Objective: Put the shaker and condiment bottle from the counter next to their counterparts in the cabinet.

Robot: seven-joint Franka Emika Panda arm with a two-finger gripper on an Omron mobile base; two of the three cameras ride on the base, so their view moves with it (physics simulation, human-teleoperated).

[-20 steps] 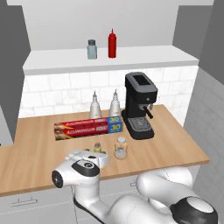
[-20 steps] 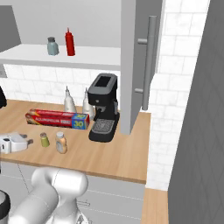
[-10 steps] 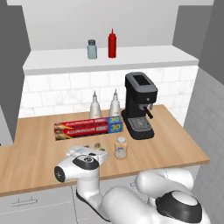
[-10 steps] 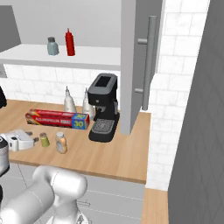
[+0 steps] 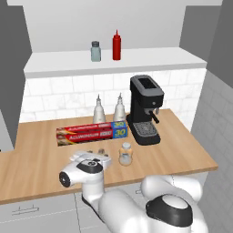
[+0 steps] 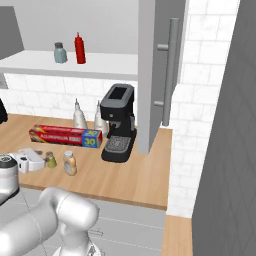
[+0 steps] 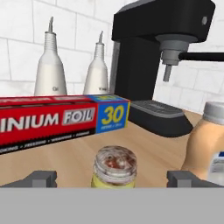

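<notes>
The gripper (image 7: 112,179) sits low over the near part of the counter (image 5: 41,159), its jaws spread wide, one fingertip at each side of the hand view with the shaker (image 7: 115,167) standing between them, its grey metal cap facing the camera; neither fingertip touches it, and nothing is held. In the right base view the shaker (image 6: 51,160) stands just right of the white hand; the condiment bottle (image 6: 69,163) stands just right of the shaker, close beside it but apart. From the left base view the condiment bottle (image 5: 125,154) is near the counter's front, right of the hand. Farther back lies a red and blue foil box (image 5: 91,133), lengthwise along the counter; behind it two silvery cone bottles (image 5: 99,110) stand against the tiled wall; a black coffee machine (image 5: 145,109) stands to their right. Up in the cabinet (image 5: 68,66), on the white shelf, the pale grey-blue shaker (image 5: 95,51) and the red squeeze bottle (image 5: 116,45) stand side by side, a little apart.
</notes>
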